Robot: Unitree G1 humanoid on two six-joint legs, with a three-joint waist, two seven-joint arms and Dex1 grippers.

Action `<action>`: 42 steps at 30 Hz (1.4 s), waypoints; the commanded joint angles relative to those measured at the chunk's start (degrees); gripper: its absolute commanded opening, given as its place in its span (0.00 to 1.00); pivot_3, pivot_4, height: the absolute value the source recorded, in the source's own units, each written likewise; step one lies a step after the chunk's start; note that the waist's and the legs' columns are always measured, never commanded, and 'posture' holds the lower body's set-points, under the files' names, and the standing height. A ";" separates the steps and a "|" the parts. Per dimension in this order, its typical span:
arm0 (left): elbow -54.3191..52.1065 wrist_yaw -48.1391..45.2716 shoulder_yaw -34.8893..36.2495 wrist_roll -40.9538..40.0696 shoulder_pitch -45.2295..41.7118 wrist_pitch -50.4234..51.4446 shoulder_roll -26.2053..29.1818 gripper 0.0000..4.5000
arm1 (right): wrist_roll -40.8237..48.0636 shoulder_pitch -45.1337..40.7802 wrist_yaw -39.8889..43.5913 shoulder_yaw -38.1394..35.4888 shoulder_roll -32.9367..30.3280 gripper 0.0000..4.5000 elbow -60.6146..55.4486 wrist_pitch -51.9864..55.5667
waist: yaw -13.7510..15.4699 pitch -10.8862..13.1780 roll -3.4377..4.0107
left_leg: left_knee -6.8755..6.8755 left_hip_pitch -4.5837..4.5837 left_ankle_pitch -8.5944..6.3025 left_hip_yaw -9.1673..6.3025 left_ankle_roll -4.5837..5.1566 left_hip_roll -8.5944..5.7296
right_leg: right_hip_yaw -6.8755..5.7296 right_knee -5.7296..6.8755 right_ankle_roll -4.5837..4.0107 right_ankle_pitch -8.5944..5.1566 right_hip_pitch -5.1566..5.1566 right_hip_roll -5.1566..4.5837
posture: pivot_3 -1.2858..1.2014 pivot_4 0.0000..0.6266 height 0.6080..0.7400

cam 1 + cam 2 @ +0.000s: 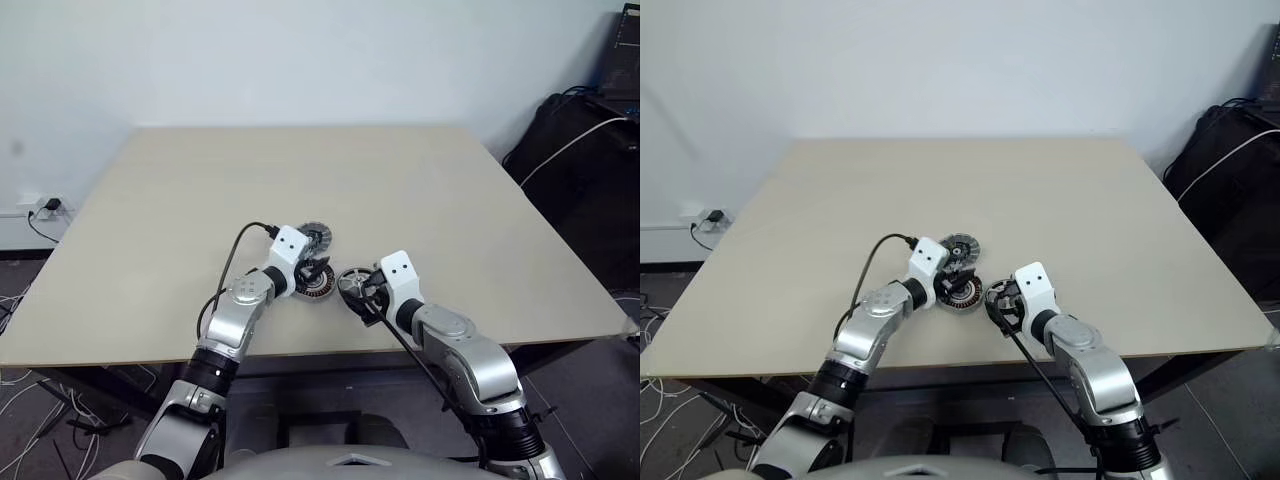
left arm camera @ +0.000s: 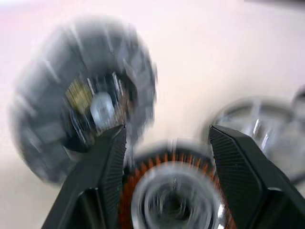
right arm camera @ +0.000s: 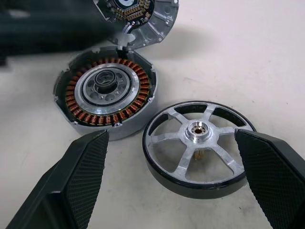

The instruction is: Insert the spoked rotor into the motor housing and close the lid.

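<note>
Starting at our left, the left gripper (image 1: 316, 268) hangs over the motor housing (image 3: 107, 98); in its wrist view the two black fingers stand apart with nothing between them, one to each side of the housing's ring of coppery windings, so we read it as released and holding nothing, though that view is blurred. Just beyond the housing and touching its far edge, the lid (image 1: 317, 239) stands tilted up on its rim, its inner face with a small circuit showing toward us. Moving right, the housing lies flat on the table (image 1: 450, 200), open side up, its pale centre bare and waiting. Just beside it, nearly touching its rim on the right, lies the spoked rotor (image 3: 199, 145), flat, hub up, its axis upright like the housing's own. Farthest right, the right gripper (image 3: 174, 179) sits with its fingers (image 3: 81, 174) spread wide, empty, the rotor lying straight ahead of them and between their lines. That is the relation we would lean on: the rotor lies directly before our right gripper and on the far side of the housing from the left one, so the right arm seems the nearer for the pick, then a short carry leftward to drop it over the housing's centre.
</note>
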 commanded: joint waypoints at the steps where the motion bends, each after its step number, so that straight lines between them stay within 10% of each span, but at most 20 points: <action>1: -7.71 0.05 1.01 -1.35 2.98 2.45 1.33 0.37 | 0.33 -1.01 0.21 0.02 0.47 1.00 -1.49 -0.51 | -0.11 -0.02 0.02 | 0.00 0.01 0.00 0.00 0.00 0.00 | 0.00 0.00 0.00 0.00 0.01 0.01 | 0.52 0.00 1.00; 6: -16.81 1.69 2.66 -1.93 10.79 5.28 3.82 0.01 | -0.24 -4.22 0.53 3.04 1.53 1.00 0.50 0.92 | -0.52 -0.02 0.03 | 0.00 0.03 0.00 0.01 0.00 0.01 | 0.02 0.03 -0.02 0.02 -0.01 0.10 | 0.52 0.00 1.00; 10: -22.56 3.31 4.26 -3.34 17.11 4.08 4.15 0.00 | -1.06 -8.05 0.03 5.60 3.02 0.88 3.42 2.19 | -0.49 -0.02 0.03 | 0.00 0.03 0.00 0.01 0.00 0.02 | 0.00 0.03 -0.04 0.06 0.00 0.03 | 0.52 0.00 1.00; 22: -29.34 9.05 3.61 -1.02 32.85 -7.52 2.80 0.00 | -5.99 -25.93 2.16 13.17 8.01 0.02 20.96 1.74 | -0.91 -0.04 0.08 | -0.10 0.03 -0.01 0.07 -0.02 0.03 | 0.04 0.03 -0.12 0.15 -0.09 -0.01 | 0.52 0.00 1.00; 42: -25.57 10.99 1.71 2.51 35.78 -13.71 4.20 0.00 | -10.80 -37.04 8.42 15.51 11.47 0.01 39.33 -0.32 | -1.63 -0.05 0.18 | -0.25 0.02 -0.01 0.21 -0.03 0.02 | 0.08 0.03 -0.13 0.16 -0.22 0.16 | 0.52 0.00 1.00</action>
